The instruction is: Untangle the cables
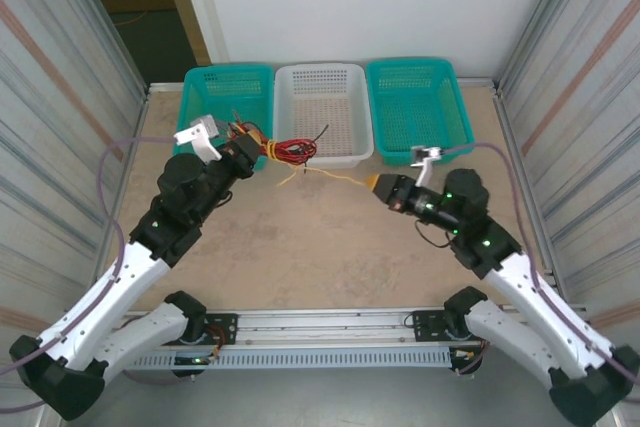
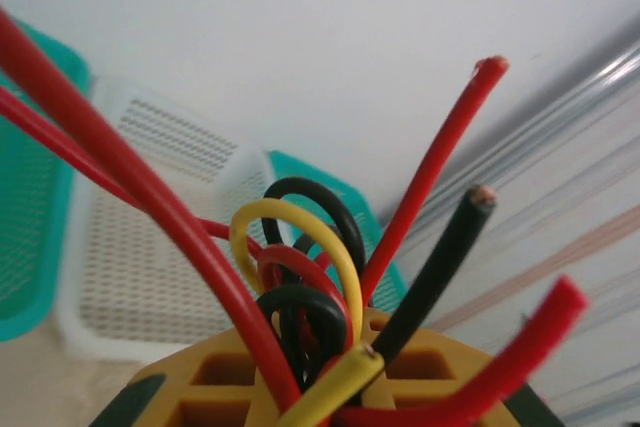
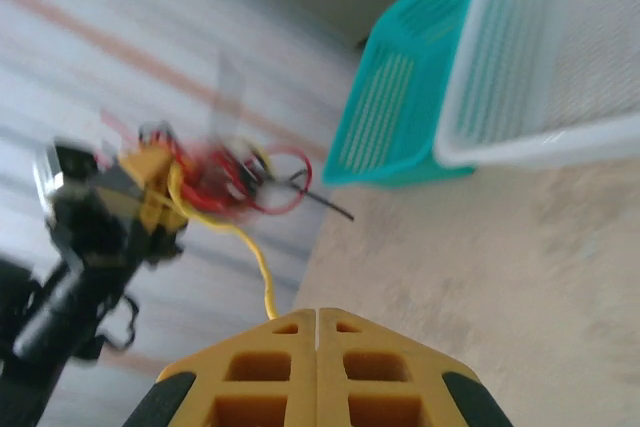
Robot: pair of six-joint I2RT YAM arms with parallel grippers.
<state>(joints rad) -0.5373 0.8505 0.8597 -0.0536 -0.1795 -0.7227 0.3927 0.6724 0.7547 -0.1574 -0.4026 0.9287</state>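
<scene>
We are seeing a tan table [image 1: 320, 247] carrying 3 baskets along its far edge: left teal basket [image 1: 230, 69], white basket [image 1: 318, 66], right teal basket [image 1: 412, 61].

Looks like a robotics lab test cell: walled by corrugated metal panels [image 1: 50, 97], floored with a tan table [image 1: 300, 237], fitted with an aluminium mounting rail [image 1: 330, 319] and a row of plastic baskets [image 1: 322, 69].

The left arm [image 1: 130, 267] reaches forward and inward from its base, elbow bent, with the left gripper [image 1: 252, 154] clamped on a bunch of cables [image 1: 285, 149]. The right arm [image 1: 520, 277] angles in toward it from the opposite side, and the right gripper [image 1: 376, 184] has its fingers pressed together, pinching a yellow cable [image 1: 335, 176]
</scene>
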